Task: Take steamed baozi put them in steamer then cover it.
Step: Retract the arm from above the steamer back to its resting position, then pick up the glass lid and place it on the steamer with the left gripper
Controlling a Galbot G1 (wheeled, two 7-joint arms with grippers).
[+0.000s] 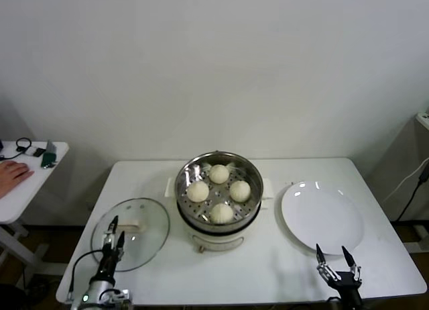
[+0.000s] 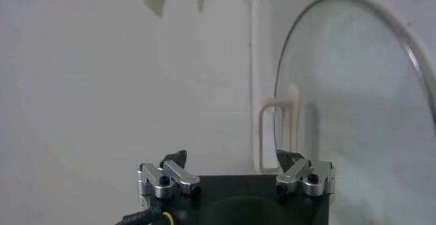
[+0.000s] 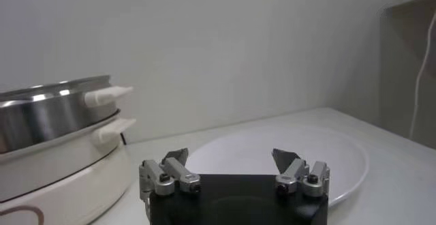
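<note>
Baozi (image 1: 219, 174): I count all four inside the steamer (image 1: 249, 168), so loading looks finished. Only the cover (image 1: 151, 223) remains, lying flat on the worktop (image 1: 268, 270) just beside the steamer, on my left. My left claw (image 1: 112, 233) hangs released over its near rim, gripping nothing. My right claw (image 1: 334, 257), released too, idles by the bare plate (image 1: 323, 216). Both arms are mostly cut off from sight.

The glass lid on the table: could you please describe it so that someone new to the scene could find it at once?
Start from the steamer holding four buns at the middle of the white table. The lid lies flat on the table to the steamer's left, with the open left gripper over its near edge. Unlike the opaque white plate on the steamer's other side, it is see-through, metal-rimmed, with a cream handle.
</note>
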